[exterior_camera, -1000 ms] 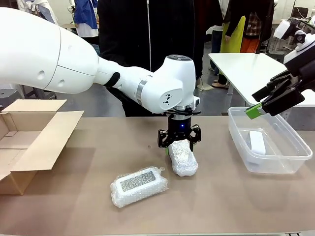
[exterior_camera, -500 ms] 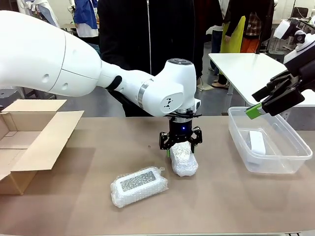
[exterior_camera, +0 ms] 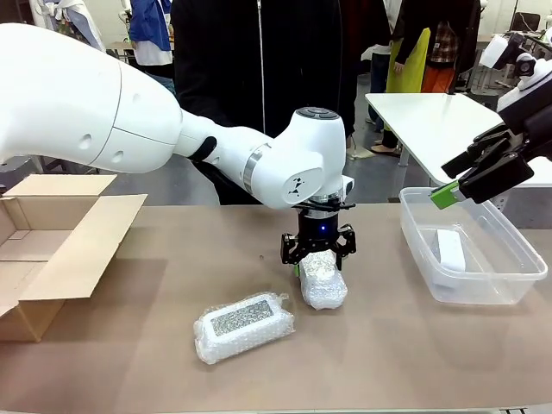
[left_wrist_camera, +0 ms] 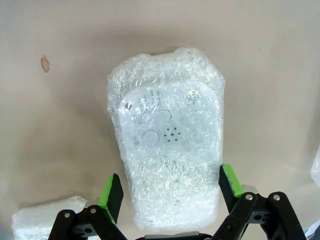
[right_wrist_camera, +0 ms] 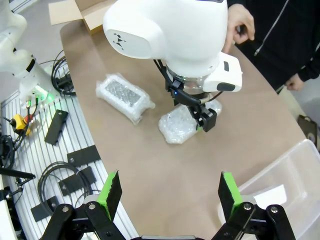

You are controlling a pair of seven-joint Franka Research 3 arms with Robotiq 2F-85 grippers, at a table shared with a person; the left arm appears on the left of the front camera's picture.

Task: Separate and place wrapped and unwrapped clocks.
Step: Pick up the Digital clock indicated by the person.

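A bubble-wrapped clock (exterior_camera: 321, 283) lies on the brown table at the middle. My left gripper (exterior_camera: 317, 256) stands straight over its far end, open, one finger on each side. In the left wrist view the bundle (left_wrist_camera: 167, 135) runs up between the green pads (left_wrist_camera: 111, 192), with my left gripper (left_wrist_camera: 170, 189) astride its near end. A second wrapped clock (exterior_camera: 243, 326) with a grey speckled panel lies to the front left. A plain white block (exterior_camera: 450, 250) rests in the clear bin (exterior_camera: 483, 295). My right gripper (exterior_camera: 450, 179) hovers open above that bin.
An open cardboard box (exterior_camera: 52, 250) sits at the table's left edge. A person in black (exterior_camera: 259, 86) stands at the far side, one hand (right_wrist_camera: 240, 22) near the table edge. The right wrist view shows cables and tools on a rack (right_wrist_camera: 45, 165) beside the table.
My left gripper has come down a little over the wrapped clock, still open. The right arm and both bundles have stayed in place.
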